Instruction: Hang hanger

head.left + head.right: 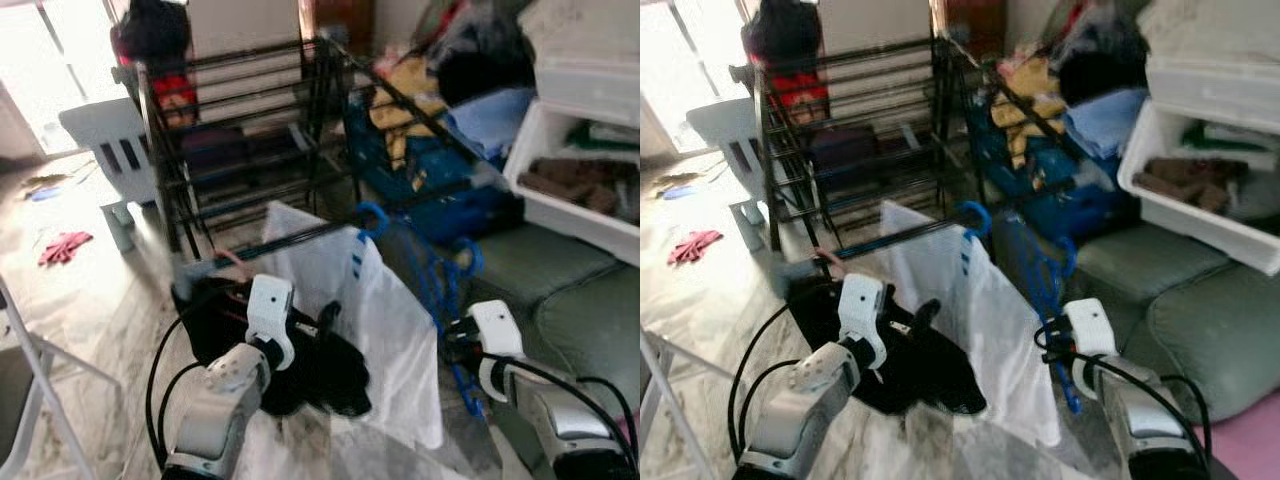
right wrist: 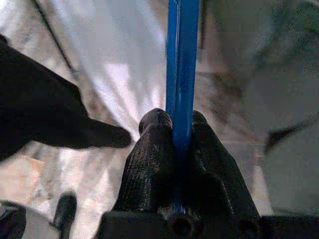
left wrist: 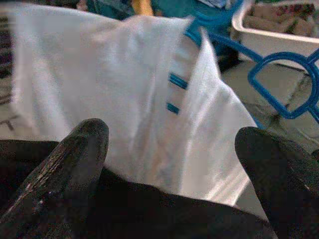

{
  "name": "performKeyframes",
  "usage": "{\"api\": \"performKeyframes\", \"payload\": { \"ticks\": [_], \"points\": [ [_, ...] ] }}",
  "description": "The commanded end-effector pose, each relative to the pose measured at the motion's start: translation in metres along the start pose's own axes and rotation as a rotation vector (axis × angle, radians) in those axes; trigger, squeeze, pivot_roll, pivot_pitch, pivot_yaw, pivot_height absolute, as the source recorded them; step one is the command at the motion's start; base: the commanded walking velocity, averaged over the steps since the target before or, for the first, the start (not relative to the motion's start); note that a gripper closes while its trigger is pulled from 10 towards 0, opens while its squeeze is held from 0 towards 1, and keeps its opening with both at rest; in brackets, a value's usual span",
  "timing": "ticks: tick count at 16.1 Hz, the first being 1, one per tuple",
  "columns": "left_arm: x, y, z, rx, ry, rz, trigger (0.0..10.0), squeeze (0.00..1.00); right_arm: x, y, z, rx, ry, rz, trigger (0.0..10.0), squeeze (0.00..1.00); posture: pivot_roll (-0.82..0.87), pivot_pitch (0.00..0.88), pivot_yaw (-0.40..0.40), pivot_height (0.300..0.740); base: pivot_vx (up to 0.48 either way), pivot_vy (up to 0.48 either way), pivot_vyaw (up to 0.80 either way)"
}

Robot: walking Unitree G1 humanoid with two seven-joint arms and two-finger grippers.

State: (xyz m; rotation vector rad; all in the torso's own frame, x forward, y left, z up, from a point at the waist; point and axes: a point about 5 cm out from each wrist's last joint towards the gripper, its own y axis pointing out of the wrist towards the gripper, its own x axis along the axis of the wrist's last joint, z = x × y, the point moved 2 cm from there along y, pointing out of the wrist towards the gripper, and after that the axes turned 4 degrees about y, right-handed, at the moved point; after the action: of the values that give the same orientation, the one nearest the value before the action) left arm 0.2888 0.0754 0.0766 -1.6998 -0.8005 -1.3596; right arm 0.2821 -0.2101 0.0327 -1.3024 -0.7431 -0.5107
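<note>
Hanger (image 2: 182, 64), blue plastic, is pinched between the two black fingers (image 2: 149, 159) of the right gripper (image 2: 182, 124), which are clamped tight on one of its bars. From the head views the hanger's lower part hangs just ahead of that gripper (image 1: 1065, 345), beside a green sofa (image 1: 1210, 330). Another blue hanger's hook (image 1: 372, 215) sits above, at a thin dark rail (image 1: 290, 240), with a white shirt (image 1: 390, 330) draped from it. To the left, the left gripper (image 3: 169, 174) has its fingers spread apart over a black garment (image 1: 320, 375), in front of the shirt. Beyond stand a black rack (image 1: 240, 130), a white chair (image 1: 110, 140) and a white bin (image 1: 1200, 190).
</note>
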Motion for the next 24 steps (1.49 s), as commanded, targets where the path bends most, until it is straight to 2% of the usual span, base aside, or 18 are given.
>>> {"api": "performKeyframes", "payload": {
  "ticks": [1, 5, 9, 12, 14, 16, 18, 20, 24],
  "points": [
    [0.001, -0.003, 0.01, 0.026, 0.011, 0.006, 10.0, 0.0, 0.003, 0.002, 0.014, 0.067, -0.012, -0.003, 10.0, 0.0, -0.17, 0.0, 0.045, 0.74, 0.0, 0.0, 0.0],
    [0.001, -0.002, 0.008, 0.022, 0.014, 0.009, 10.0, 0.0, 0.001, -0.002, 0.022, 0.148, -0.032, 0.014, 10.0, 0.0, -0.18, 0.0, 0.045, 0.74, 0.0, 0.0, 0.0],
    [-0.001, -0.002, 0.006, 0.013, 0.015, 0.018, 10.0, 0.0, -0.002, -0.002, 0.02, 0.144, -0.037, 0.023, 10.0, 0.0, -0.18, 0.0, 0.045, 0.74, 0.0, 0.0, 0.0],
    [-0.002, -0.001, 0.006, 0.009, 0.018, 0.026, 10.0, 0.0, -0.002, -0.005, 0.031, 0.221, -0.04, 0.033, 10.0, 0.0, -0.18, 0.0, 0.043, 0.74, 0.0, 0.0, 0.0],
    [-0.002, 0.0, 0.005, 0.009, 0.02, 0.028, 10.0, 0.0, -0.004, -0.006, 0.032, 0.238, -0.054, 0.042, 10.0, 0.0, -0.18, 0.0, 0.042, 0.74, 0.0, 0.0, 0.0],
    [-0.003, 0.0, 0.005, 0.007, 0.022, 0.033, 10.0, 0.0, -0.003, -0.011, 0.037, 0.277, -0.125, 0.048, 10.0, 0.0, -0.18, 0.0, 0.042, 0.74, 0.0, 0.0, 0.0],
    [-0.004, 0.0, 0.004, 0.004, 0.024, 0.036, 10.0, 0.0, 0.0, -0.012, 0.037, 0.275, -0.158, 0.043, 10.0, 0.0, -0.18, 0.0, 0.042, 0.74, 0.0, 0.0, 0.0],
    [-0.004, 0.001, 0.004, 0.003, 0.026, 0.037, 10.0, 0.0, 0.0, -0.015, 0.033, 0.251, -0.29, 0.054, 10.0, 0.0, -0.18, 0.0, 0.043, 0.74, 0.0, 0.0, 0.0],
    [-0.004, 0.001, 0.003, 0.001, 0.027, 0.039, 10.0, 0.0, 0.001, -0.015, 0.028, 0.214, -0.364, 0.056, 10.0, 0.0, -0.18, 0.0, 0.041, 0.74, 0.0, 0.0, 0.0]
  ]
}}
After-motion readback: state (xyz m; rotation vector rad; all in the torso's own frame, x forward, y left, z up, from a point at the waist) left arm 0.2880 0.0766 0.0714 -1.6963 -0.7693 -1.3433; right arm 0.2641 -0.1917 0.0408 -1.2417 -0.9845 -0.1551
